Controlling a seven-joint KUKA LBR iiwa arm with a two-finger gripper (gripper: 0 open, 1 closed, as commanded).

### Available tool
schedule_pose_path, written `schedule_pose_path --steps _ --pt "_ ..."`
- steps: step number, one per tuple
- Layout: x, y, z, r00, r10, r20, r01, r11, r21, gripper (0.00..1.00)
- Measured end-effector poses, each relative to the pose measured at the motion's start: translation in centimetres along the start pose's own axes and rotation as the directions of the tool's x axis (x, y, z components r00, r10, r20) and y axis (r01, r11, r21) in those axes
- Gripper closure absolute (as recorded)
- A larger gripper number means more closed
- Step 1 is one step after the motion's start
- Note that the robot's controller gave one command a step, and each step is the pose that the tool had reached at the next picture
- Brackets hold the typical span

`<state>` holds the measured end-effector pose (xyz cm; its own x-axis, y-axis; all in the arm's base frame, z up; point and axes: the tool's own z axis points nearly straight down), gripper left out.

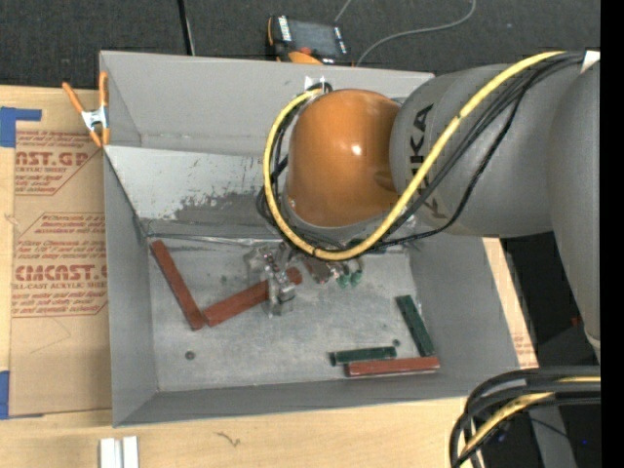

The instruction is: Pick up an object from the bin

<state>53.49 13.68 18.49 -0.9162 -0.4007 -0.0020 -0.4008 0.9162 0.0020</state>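
Observation:
My gripper (280, 286) hangs low in the middle of the bin, below the arm's orange dome. It is at the right end of a red-brown flat bar (234, 307) that lies slanted on the bin floor. Whether it grips the bar I cannot tell. The bar's left end meets a second red-brown bar (174, 281), which runs up and left, and the two form a V. Just right of the gripper, partly under the arm, lies a small green piece (349, 277).
At the bin's front right lie a dark green bar (363, 356) and a red-brown bar (393, 366) side by side, with another dark green bar (415, 326) slanted above them. The arm covers the back right of the bin.

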Motion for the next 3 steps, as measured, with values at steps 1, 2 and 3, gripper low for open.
schedule_pose_path --steps 1,2,3 --pt "0.00 0.00 0.00 1.000 0.000 0.000 0.000 1.000 0.000 1.00" --pt "0.00 0.00 0.00 1.000 0.000 0.000 0.000 1.000 0.000 1.00" --pt "0.00 0.01 0.00 1.000 0.000 0.000 0.000 1.000 0.000 1.00"
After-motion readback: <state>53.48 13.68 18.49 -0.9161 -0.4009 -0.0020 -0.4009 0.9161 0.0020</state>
